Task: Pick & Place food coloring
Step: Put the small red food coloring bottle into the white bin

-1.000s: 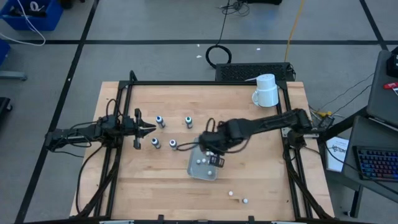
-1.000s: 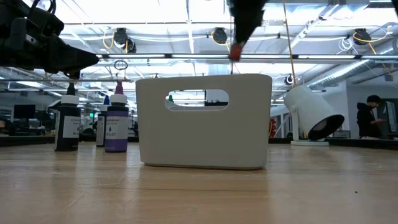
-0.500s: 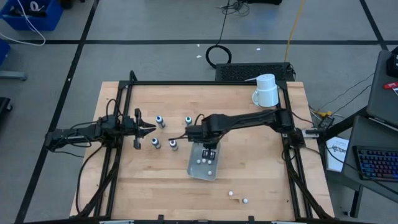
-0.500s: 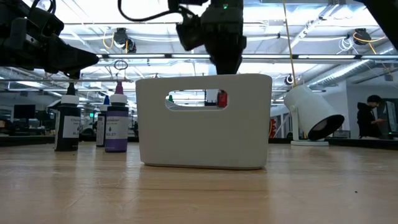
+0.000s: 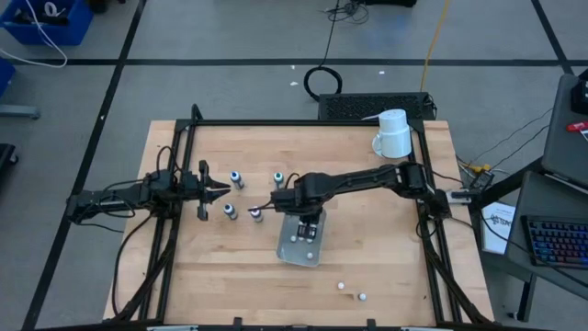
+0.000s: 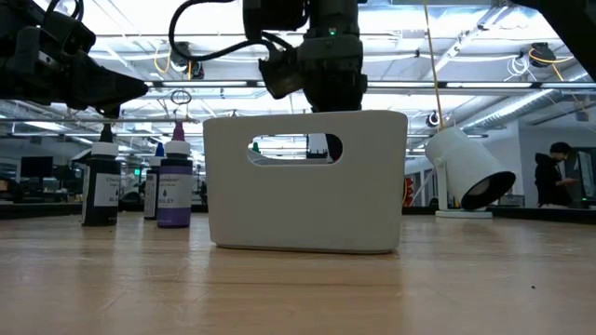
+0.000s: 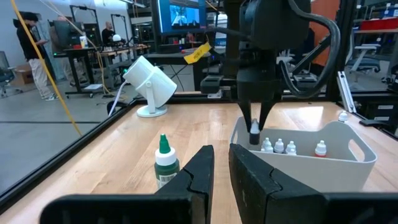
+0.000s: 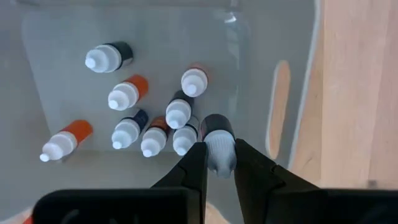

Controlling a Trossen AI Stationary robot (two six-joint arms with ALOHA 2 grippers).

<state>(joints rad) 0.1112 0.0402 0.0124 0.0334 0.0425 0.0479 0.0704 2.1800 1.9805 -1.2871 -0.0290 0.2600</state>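
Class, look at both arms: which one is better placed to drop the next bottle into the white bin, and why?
The right. Its hand is shut on a small bottle directly over the white bin, where other bottles already lie. The left hand waits slightly open and empty at the table's left, beside the standing bottles.

Wooden table (image 5: pixel 386 248) inside a black frame. White lamp standing on its base near the far right corner, open mouth turned toward the low camera. White basket (image 5: pixel 285 250) with an oval handle slot near the middle of the table, well apart from the lamp. Beyond the table: coiled black cable (image 5: pixel 323 83) and blue crate (image 5: pixel 46 20) on the grey floor, keyboard (image 5: pixel 558 241) at the right. Person (image 6: pixel 559 172) standing far back in the room.
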